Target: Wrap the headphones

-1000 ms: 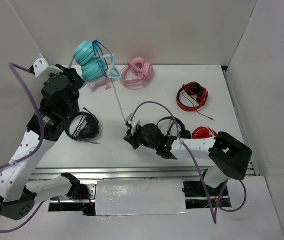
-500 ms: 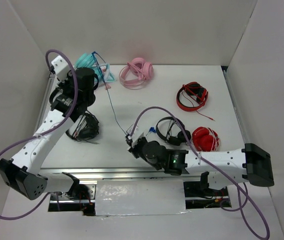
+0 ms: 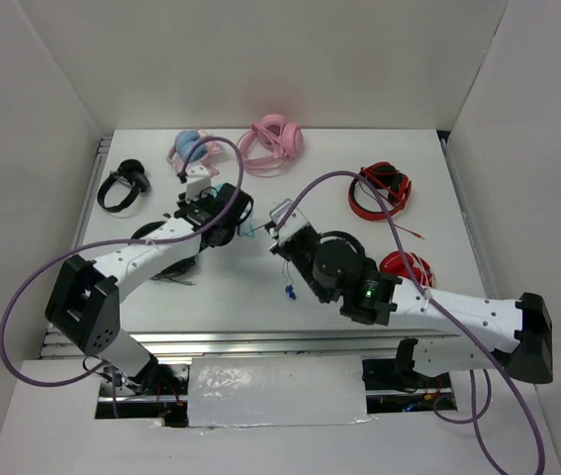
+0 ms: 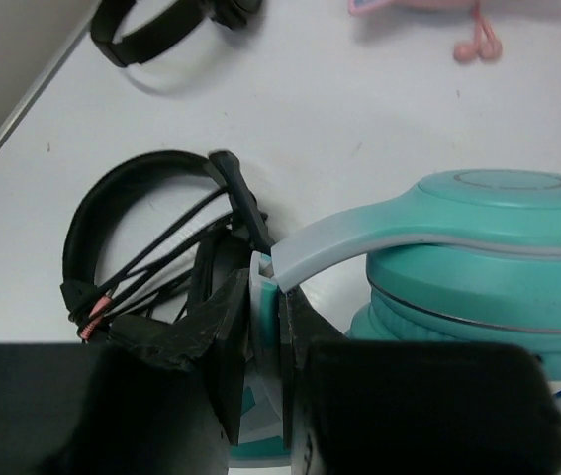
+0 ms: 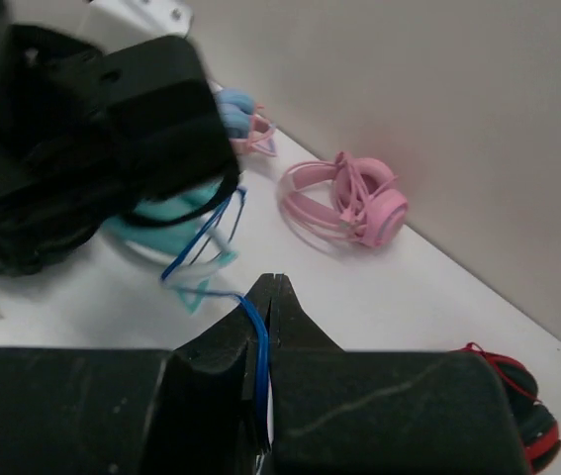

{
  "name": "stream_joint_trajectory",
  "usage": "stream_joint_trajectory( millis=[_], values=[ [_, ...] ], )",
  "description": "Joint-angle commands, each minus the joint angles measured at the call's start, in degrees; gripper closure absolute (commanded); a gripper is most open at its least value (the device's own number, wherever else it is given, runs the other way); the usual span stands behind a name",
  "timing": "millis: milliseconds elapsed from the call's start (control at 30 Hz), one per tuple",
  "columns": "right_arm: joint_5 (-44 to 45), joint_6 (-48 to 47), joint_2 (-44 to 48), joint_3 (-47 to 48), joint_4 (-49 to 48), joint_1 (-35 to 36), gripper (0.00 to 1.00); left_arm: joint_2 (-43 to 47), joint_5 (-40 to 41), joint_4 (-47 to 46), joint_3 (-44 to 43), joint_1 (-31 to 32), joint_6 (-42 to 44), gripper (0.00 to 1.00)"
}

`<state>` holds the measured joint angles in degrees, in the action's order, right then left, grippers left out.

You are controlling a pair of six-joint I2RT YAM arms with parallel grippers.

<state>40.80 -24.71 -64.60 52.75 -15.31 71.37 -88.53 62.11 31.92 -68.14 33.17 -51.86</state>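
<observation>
The teal headphones point(image 4: 488, 247) are held by their pale headband point(image 4: 359, 230), which is clamped between the jaws of my left gripper point(image 4: 265, 272). In the top view my left gripper point(image 3: 227, 212) covers them near the table's middle, and only a bit of teal point(image 3: 244, 233) shows. My right gripper point(image 5: 273, 284) is shut on the thin dark-blue cable point(image 5: 258, 346). It sits just right of the left gripper point(image 3: 278, 230). The cable's loose end point(image 3: 288, 290) hangs below it. In the right wrist view the teal headphones point(image 5: 166, 226) lie under the left gripper.
A pink-banded pair with blue cups point(image 3: 193, 148) and an all-pink pair point(image 3: 272, 143) lie at the back. Black headphones are at the left point(image 3: 122, 185) and under the left arm point(image 3: 166, 262). Red headphones point(image 3: 379, 190) and a wound red pair point(image 3: 406, 267) lie right.
My left gripper has lowered the teal headphones. My right gripper has risen, still holding the cable.
</observation>
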Motion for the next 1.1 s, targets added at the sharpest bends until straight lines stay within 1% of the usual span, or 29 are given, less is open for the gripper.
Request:
stream_joint_trajectory(
  millis=[0,33,67,100,133,167,200,233,267,300,333,367,433,467,500,567,600,667,767,800,833,967,1067],
  values=[
    [-6.49,-4.21,-0.34,4.19,-4.38,-5.96,1.00,0.90,1.89,-7.18,0.98,2.07,6.90,1.00],
    [-7.65,-4.12,-0.87,5.42,-4.03,-9.46,1.00,1.51,-0.47,-9.66,4.12,3.21,9.29,1.00],
    [-8.53,-4.29,-1.40,5.87,-4.37,-11.15,1.00,3.70,-2.06,-12.12,5.89,3.65,10.97,1.00],
    [-9.67,-4.29,-2.10,6.31,-4.64,-12.73,1.00,5.11,-4.43,-17.11,7.91,4.09,14.03,1.00],
    [-12.64,-4.38,-2.37,6.83,-4.55,-14.23,1.00,6.95,-7.15,-19.68,11.85,4.10,15.28,1.00],
    [-14.06,-3.43,-2.90,8.06,-4.38,-17.46,1.00,8.62,-11.79,-21.97,13.63,4.10,15.90,1.00],
    [-15.82,-2.72,-3.42,8.94,-3.33,-18.89,1.00,12.21,-13.92,-25.99,15.47,4.27,17.74,1.00],
    [-19.32,-2.10,-3.86,10.51,-1.41,-20.30,1.00,13.98,-15.68,-27.77,18.45,4.53,18.88,1.00],
    [-20.57,-1.66,-4.48,10.88,-1.21,-22.57,1.00,17.13,-18.57,-29.53,19.70,4.71,20.98,1.00],
    [-21.89,-1.74,-4.74,11.14,-1.47,-23.64,1.00,18.30,-20.17,-30.59,20.76,5.50,22.40,1.00],
    [-25.12,-2.09,-5.01,11.58,-1.48,-24.69,1.00,19.52,-21.49,-33.04,22.51,5.85,23.72,1.00],
    [-26.37,-1.84,-5.71,11.93,-1.91,-26.88,1.00,21.89,-22.81,-33.76,23.22,6.38,26.08,1.00],
    [-29.44,-1.13,-6.68,13.68,-0.35,-28.74,1.00,24.27,-26.15,-35.17,25.93,7.70,27.68,1.00],
    [-31.72,-0.35,-7.38,14.22,-0.25,-29.79,1.00,27.07,-27.29,-36.39,26.82,7.88,28.38,1.00],
    [-33.14,1.49,-7.99,14.66,0.02,-32.15,1.00,28.49,-28.95,-37.10,28.57,8.14,29.17,1.00],
    [-37.43,3.17,-9.66,15.89,0.46,-34.27,1.00,32.52,-30.46,-38.16,29.81,8.32,29.97,1.00],
    [-39.02,4.92,-10.28,16.33,0.63,-36.63,1.00,33.76,-31.07,-38.25,30.69,8.40,29.97,1.00],
    [-42.10,6.51,-12.55,17.82,2.04,-38.41,1.00,36.74,-33.18,-37.82,30.96,8.49,30.15,1.00],
    [-44.39,10.90,-14.76,17.83,3.27,-40.87,1.00,39.65,-34.68,-36.67,30.52,8.58,29.80,1.00],
    [-46.14,11.69,-15.11,17.04,1.96,-41.31,1.00,40.27,-34.95,-36.23,29.91,8.58,29.71,1.00],
    [-46.94,13.09,-15.38,15.12,0.91,-42.27,1.00,41.15,-36.43,-35.97,29.65,8.58,29.79,1.00],
    [-51.86,15.65,-18.80,12.47,-1.56,-43.86,1.00,46.16,-41.62,-36.58,28.77,8.58,29.28,1.00],
    [-55.46,17.75,-20.03,8.43,-7.87,-43.95,1.00,47.92,-44.86,-34.48,24.74,8.40,27.52,1.00]
  ],
)
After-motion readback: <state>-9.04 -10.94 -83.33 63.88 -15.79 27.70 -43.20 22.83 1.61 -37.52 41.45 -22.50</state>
